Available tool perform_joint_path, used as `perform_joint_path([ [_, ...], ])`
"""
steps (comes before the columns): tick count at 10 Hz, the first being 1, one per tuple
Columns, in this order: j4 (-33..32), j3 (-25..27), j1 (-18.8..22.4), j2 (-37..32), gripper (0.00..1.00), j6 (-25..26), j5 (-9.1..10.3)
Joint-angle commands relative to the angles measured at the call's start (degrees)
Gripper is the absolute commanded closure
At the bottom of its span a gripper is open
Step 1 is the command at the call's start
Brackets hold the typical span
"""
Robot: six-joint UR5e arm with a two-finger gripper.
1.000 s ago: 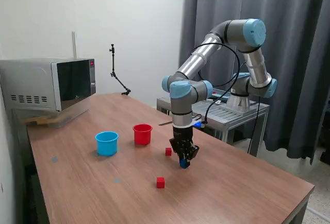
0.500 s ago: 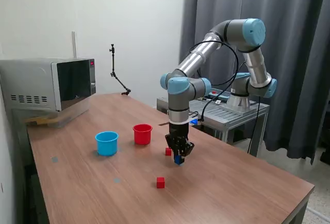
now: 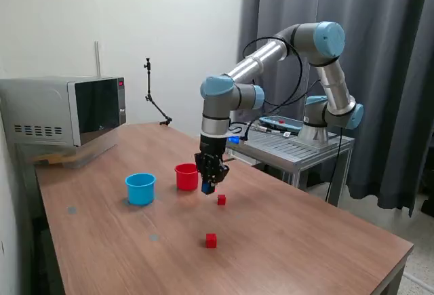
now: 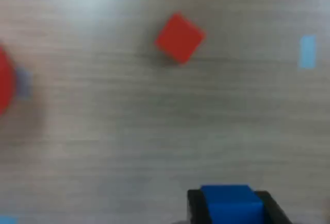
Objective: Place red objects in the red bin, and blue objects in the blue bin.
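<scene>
The gripper (image 3: 207, 188) is hanging above the wooden table (image 3: 305, 241), its jaws pressed in against the sides of a small blue cube (image 3: 205, 188) — the wrist view shows that cube (image 4: 229, 205) sitting snugly between the two dark fingers (image 4: 196, 206), with no gap on either side. The cube is riding clear of the tabletop.

In the exterior view the red cup (image 3: 187, 176) is standing at about nine o'clock from the gripper, just beside it, and the light blue cup (image 3: 140, 188) is sitting farther out along the same nine o'clock line, apart from the red one. Both cups are standing upright with mouths up.

One red cube (image 3: 221, 200) is lying on the table at roughly five o'clock from the gripper, near it; the wrist view is catching what seems to be this same cube (image 4: 179, 37), turned diamond-wise on the wood grain. A second red cube (image 3: 211, 241) is resting at six o'clock, well apart from the first and nearer the table's front edge.

A microwave (image 3: 64, 113) is sitting far off at ten o'clock — on the table's far corner, well apart from the cups.
</scene>
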Motion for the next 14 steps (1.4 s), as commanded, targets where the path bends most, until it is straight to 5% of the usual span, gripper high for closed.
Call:
perform_joint_path([
  [1,1.2,-2.4,-2.9,-1.0,1.0,0.3,-3.09],
  [6,2.0,-7.9,-7.8,-0.1,1.0,0.0,-3.45],
  [14,2.3,-14.3,-9.2,6.3,1.0,-1.3,-3.45],
])
